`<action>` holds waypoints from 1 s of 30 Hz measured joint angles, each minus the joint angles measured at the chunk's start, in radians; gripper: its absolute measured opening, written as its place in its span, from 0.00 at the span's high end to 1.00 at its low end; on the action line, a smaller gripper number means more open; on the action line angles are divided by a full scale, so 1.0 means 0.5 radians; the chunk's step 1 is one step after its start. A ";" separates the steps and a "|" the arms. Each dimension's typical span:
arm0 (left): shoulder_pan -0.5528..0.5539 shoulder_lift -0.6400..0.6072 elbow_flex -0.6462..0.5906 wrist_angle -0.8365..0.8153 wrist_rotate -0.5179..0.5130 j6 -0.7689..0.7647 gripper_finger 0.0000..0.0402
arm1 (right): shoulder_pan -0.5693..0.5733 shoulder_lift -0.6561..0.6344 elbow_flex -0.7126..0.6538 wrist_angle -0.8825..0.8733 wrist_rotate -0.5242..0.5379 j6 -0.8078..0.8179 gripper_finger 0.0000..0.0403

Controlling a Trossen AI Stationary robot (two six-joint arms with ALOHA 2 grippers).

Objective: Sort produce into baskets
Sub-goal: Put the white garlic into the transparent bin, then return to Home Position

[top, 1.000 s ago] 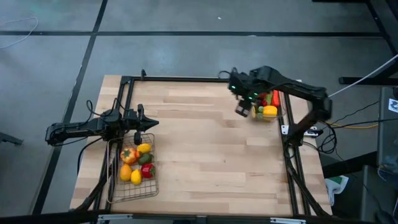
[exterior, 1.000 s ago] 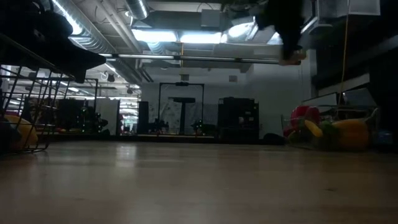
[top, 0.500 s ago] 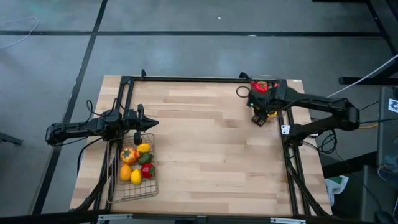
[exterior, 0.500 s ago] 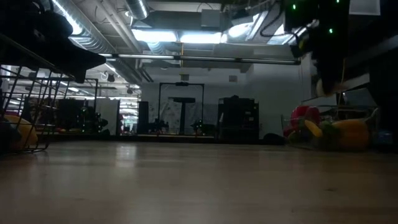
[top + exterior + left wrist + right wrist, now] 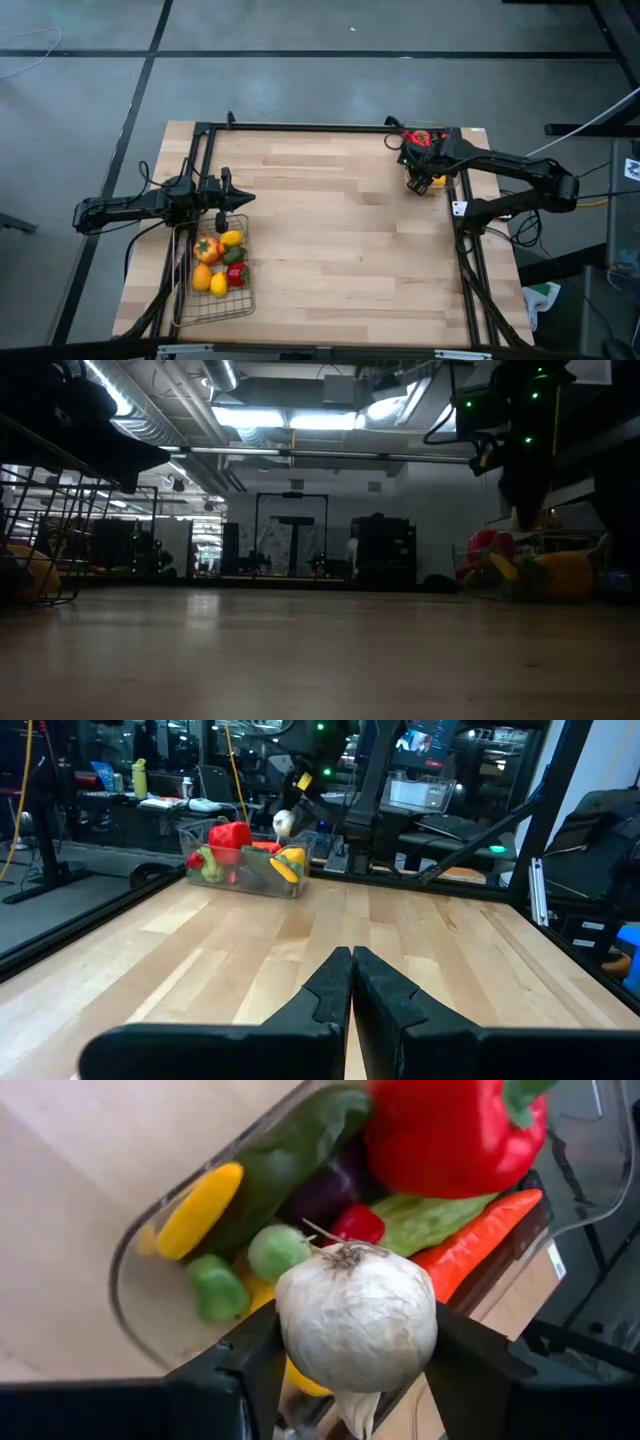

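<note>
Produce fills two containers: we see peppers and lemons in the wire basket (image 5: 213, 272) near the table's (image 5: 330, 240) left front, and a red pepper (image 5: 455, 1130), carrot (image 5: 478, 1232) and green pieces in the clear bin (image 5: 245, 865) at the right rear. Our right gripper (image 5: 350, 1345) hangs over that bin, jaws clamped on a white garlic bulb (image 5: 355, 1318). Our left gripper (image 5: 352, 982) waits beside the basket, jaws pressed together on nothing.

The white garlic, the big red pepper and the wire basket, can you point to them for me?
White garlic (image 5: 355, 1320): right wrist view, middle of the bulb.
Big red pepper (image 5: 450, 1135): right wrist view, its shiny red side.
Wire basket (image 5: 182, 300): high view, its left rim.
</note>
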 joint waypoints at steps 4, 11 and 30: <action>0.000 0.000 0.000 0.000 0.000 0.000 0.98 | -0.073 0.000 0.000 0.048 -0.001 -0.088 0.51; 0.000 0.000 0.000 0.000 0.000 0.000 0.98 | -0.141 0.000 0.000 0.044 -0.003 -0.183 0.49; 0.000 0.000 0.000 0.000 0.000 0.000 0.98 | -0.137 0.002 0.000 0.040 -0.004 -0.192 0.28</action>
